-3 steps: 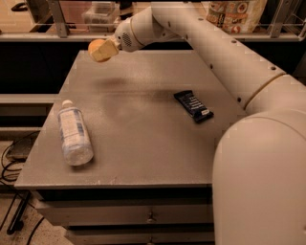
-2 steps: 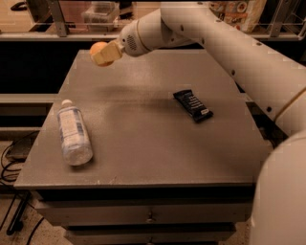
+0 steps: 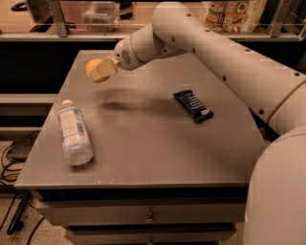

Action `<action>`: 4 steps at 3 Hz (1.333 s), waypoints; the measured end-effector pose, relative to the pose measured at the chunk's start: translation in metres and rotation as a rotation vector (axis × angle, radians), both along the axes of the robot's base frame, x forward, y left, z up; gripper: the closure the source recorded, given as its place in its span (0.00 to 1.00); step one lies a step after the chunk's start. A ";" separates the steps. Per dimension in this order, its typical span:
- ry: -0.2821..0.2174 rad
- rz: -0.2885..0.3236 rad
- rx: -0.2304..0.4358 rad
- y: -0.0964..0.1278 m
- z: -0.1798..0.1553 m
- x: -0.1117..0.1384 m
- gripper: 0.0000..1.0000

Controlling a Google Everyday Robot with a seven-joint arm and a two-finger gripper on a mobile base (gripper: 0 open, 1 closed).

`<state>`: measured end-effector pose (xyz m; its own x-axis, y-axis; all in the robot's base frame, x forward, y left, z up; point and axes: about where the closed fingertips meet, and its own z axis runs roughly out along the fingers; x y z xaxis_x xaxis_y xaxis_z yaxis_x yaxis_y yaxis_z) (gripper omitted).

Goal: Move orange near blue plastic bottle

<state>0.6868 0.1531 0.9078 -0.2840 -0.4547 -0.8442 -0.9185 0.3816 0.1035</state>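
Observation:
The orange (image 3: 93, 69) is a small round fruit held in my gripper (image 3: 101, 70), which is shut on it and holds it above the far left part of the grey table (image 3: 143, 139). The blue plastic bottle (image 3: 74, 133) is clear with a white cap and a pale label. It lies on its side near the table's left front, cap pointing away. The orange hangs above and behind the bottle, apart from it. My white arm reaches in from the right across the table.
A dark blue snack bar wrapper (image 3: 193, 106) lies flat on the table's right middle. A shelf with boxes and bags (image 3: 234, 12) runs along the back. Cables lie on the floor at the left (image 3: 14, 158). Drawers sit below the table top.
My gripper with the orange has moved down and toward the front, closer to the bottle. The bottle and wrapper have not moved.

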 end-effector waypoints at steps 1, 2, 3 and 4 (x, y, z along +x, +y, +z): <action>0.015 0.069 -0.020 0.018 -0.004 -0.019 1.00; 0.038 0.117 -0.030 0.027 -0.014 -0.040 0.83; 0.056 0.133 -0.044 0.027 -0.023 -0.055 0.59; 0.071 0.141 -0.049 0.025 -0.032 -0.065 0.36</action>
<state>0.6219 0.1782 0.8762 -0.2730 -0.5340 -0.8002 -0.9543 0.2556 0.1550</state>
